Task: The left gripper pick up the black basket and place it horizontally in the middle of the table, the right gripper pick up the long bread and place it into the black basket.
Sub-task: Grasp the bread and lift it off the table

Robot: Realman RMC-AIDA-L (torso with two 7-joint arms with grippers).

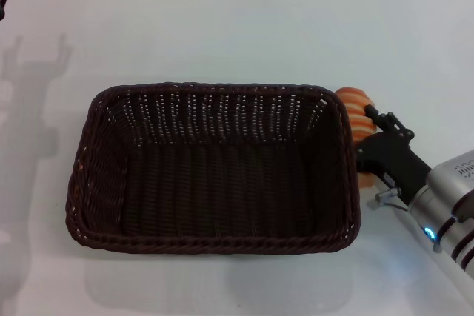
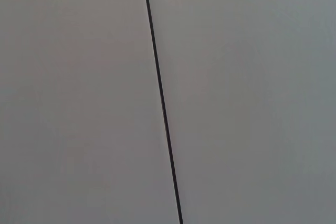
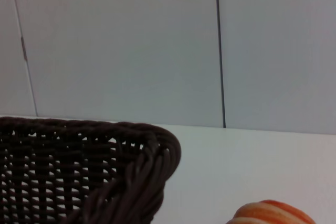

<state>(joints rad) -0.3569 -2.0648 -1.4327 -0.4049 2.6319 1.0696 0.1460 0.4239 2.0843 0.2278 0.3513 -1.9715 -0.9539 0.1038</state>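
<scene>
Right end effector [image 1: 368,125] beside black basket [image 1: 211,172]

a bare test bench, most likely a robotics lab: a plain white table [image 1: 222,35] stands against a wall of flat grey panels [image 3: 121,45] split by thin dark seams [image 2: 160,98]. on it lie just a wicker basket [image 1: 211,238] and a bread [image 1: 354,109], staged like props.
</scene>
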